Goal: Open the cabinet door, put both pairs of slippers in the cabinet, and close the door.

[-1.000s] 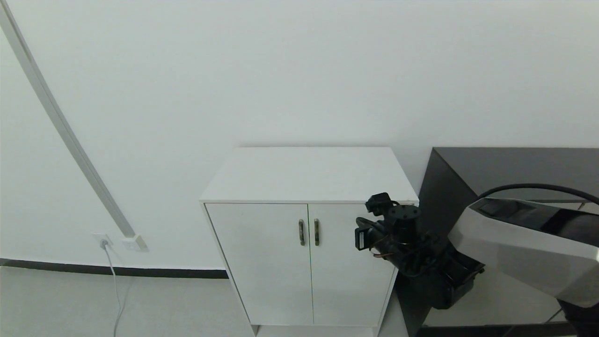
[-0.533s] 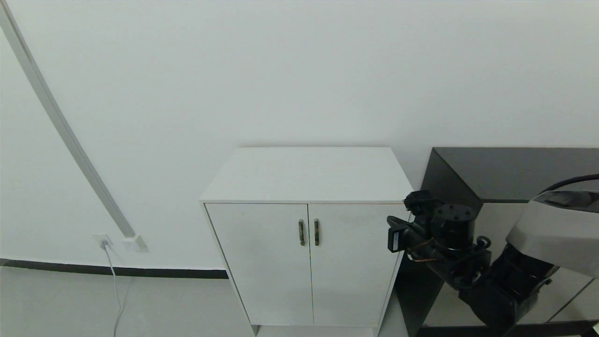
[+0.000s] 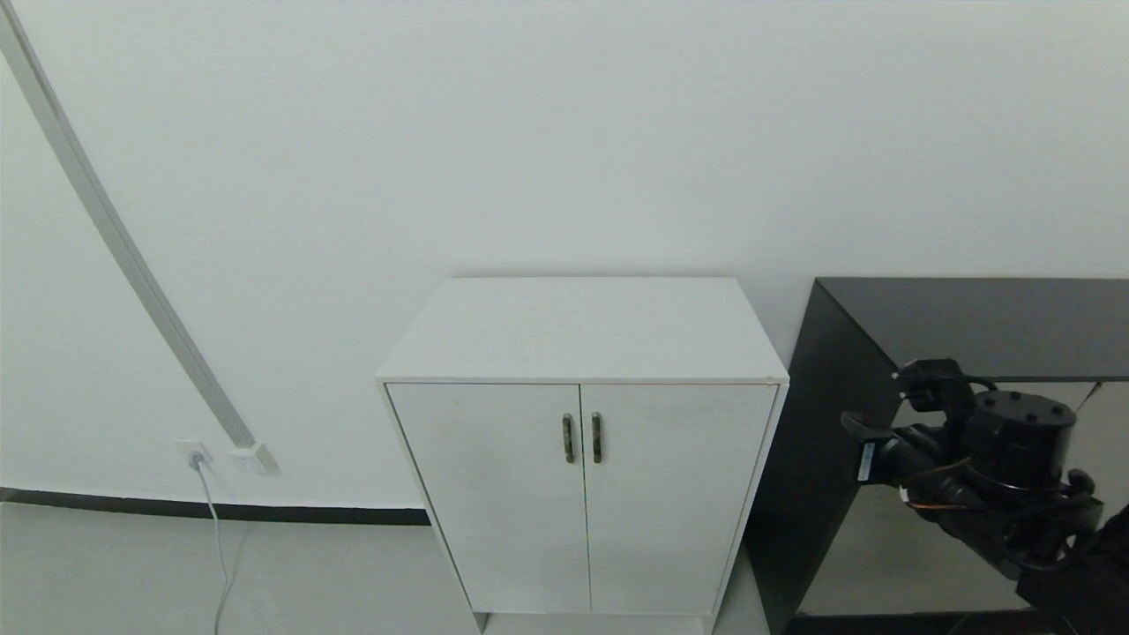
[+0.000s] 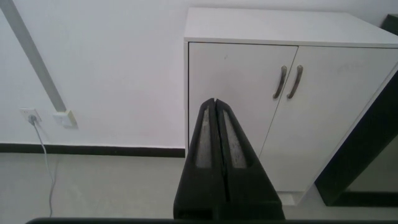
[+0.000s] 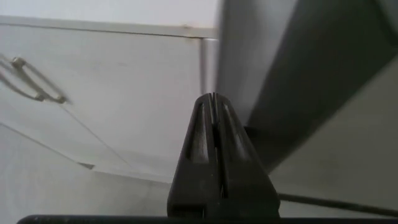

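A white cabinet [image 3: 582,423] stands against the wall with both doors closed; two dark handles [image 3: 582,438] sit side by side at the middle. My right arm is at the lower right of the head view, in front of a black unit, well right of the cabinet. My right gripper [image 5: 213,102] is shut with nothing in it, near the cabinet's right edge [image 5: 202,62]. My left gripper [image 4: 215,107] is shut and empty, held back from the cabinet [image 4: 280,93], left of its handles [image 4: 287,82].
A black cabinet-like unit [image 3: 882,326] with a glossy front stands right of the white cabinet. A slanted white conduit [image 3: 115,229] runs down the wall to a socket [image 3: 194,454] with a cable at the left. Grey floor [image 3: 176,573] lies in front.
My right arm has swung to the right, away from the front of the cabinet's right door to in front of the black unit. The cabinet doors stay closed.
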Motion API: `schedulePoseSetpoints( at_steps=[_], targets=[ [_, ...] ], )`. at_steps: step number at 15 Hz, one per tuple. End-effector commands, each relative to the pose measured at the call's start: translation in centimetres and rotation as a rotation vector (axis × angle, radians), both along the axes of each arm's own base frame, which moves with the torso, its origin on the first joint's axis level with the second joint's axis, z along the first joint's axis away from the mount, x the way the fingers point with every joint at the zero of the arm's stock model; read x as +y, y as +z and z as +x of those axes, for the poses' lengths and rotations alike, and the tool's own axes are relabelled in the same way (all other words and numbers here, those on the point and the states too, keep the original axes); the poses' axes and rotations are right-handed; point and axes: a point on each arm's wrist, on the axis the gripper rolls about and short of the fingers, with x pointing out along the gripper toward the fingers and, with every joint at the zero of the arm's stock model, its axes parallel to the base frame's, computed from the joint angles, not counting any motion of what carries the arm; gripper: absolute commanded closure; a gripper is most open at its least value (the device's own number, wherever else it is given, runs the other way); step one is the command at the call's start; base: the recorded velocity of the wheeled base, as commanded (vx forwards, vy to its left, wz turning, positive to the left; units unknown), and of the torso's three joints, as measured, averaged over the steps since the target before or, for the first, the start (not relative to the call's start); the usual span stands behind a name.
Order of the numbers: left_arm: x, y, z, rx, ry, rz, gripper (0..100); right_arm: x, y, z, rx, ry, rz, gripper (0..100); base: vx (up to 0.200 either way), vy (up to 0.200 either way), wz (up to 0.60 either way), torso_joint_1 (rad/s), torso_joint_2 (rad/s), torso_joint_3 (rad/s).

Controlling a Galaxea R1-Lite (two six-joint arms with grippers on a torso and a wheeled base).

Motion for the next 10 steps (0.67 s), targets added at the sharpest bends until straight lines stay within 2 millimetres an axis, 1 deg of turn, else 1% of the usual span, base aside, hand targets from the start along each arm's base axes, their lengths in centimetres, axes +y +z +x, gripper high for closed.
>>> schedulePoseSetpoints(
  at_steps=[1,7,8,9,10],
  targets=[
    [0.0,0.0,0.0,0.001,0.000,0.000,100,-2.4,1.6,-1.9,-0.034,-0.068,0.008,100,0.000,0.000,0.00,0.000,0.00,0.000],
    [0.0,0.0,0.0,0.000,0.000,0.000,100,-6.9,2.0,-4.7,-0.027,-0.236,0.004,100,0.000,0.000,0.00,0.000,0.00,0.000],
    [0.0,0.0,0.0,0.001,0.000,0.000,100,-7.4,2.1,-5.2,-0.027,-0.252,0.003,100,0.000,0.000,0.00,0.000,0.00,0.000],
    [0.0,0.0,0.0,0.001,0.000,0.000,100,-7.9,2.0,-6.2,-0.021,-0.274,0.004,100,0.000,0.000,0.00,0.000,0.00,0.000],
    [0.0,0.0,0.0,0.000,0.000,0.000,100,-8.1,2.0,-6.8,-0.019,-0.279,0.005,100,0.000,0.000,0.00,0.000,0.00,0.000]
  ],
)
